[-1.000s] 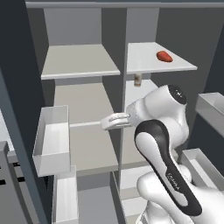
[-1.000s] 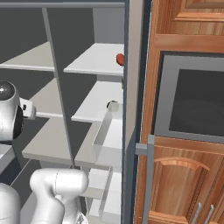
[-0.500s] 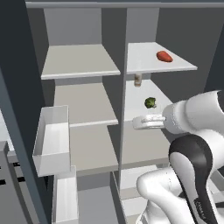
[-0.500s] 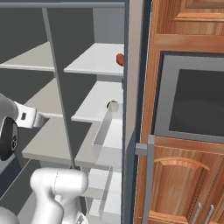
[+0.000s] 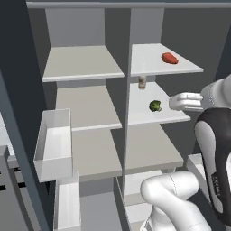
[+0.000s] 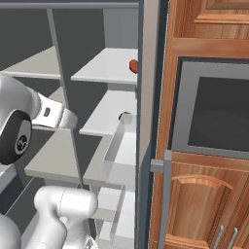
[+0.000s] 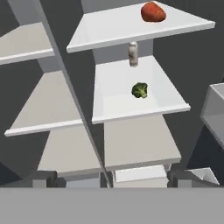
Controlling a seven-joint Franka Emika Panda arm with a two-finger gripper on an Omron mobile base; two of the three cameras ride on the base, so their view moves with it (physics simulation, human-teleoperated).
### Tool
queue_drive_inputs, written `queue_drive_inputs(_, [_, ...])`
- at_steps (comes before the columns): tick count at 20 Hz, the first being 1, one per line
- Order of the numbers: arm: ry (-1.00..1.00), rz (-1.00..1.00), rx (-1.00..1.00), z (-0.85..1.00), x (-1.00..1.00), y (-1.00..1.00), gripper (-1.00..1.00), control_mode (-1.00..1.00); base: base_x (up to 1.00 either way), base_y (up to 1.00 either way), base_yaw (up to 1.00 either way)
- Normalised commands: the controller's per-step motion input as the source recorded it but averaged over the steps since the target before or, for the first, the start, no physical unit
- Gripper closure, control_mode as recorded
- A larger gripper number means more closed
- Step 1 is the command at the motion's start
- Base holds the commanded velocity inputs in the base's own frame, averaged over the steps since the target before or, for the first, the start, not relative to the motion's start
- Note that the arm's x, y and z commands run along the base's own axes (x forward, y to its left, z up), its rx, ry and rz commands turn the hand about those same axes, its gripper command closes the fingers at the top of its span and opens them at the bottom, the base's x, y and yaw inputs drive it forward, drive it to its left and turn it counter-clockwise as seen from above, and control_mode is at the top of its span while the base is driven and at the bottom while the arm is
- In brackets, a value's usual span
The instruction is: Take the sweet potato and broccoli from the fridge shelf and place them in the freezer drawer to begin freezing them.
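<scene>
Sweet potato (image 7: 153,12) lies on the top right shelf (image 7: 113,30); broccoli (image 7: 139,90) sits one shelf down, in front of a small bottle (image 7: 133,54). Gripper (image 5: 180,102) is well away from the broccoli, not touching — fingers apart, empty. Broccoli probably light, crumbly at the crown — clamp lightly across the florets. Potato firm, rounded, may roll — grip across its narrow width. Stem too small to judge.
</scene>
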Motion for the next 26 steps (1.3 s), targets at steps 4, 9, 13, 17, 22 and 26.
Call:
queue_drive_inputs(4, [0.0, 0.0, -0.03, 0.13, 0.38, -0.75, -1.0, -1.0, 0.0, 0.0, 0.0])
queue_drive_inputs(9, [0.0, 0.0, -0.04, 0.03, 0.57, -0.32, -1.0, -1.0, 0.0, 0.0, 0.0])
queue_drive_inputs(13, [0.02, 0.0, -0.04, 0.0, 0.74, -0.02, -1.0, -1.0, 0.0, 0.0, 0.0])
queue_drive_inputs(17, [0.08, 0.0, -0.05, 0.0, 0.9, 0.0, -1.0, -1.0, 0.0, 0.0, 0.0])
queue_drive_inputs(22, [0.01, 0.0, -0.03, 0.01, 0.71, -0.09, -1.0, -1.0, 0.0, 0.0, 0.0])
queue_drive_inputs(26, [0.01, 0.0, -0.03, 0.0, 0.64, -0.16, -1.0, -1.0, 0.0, 0.0, 0.0])
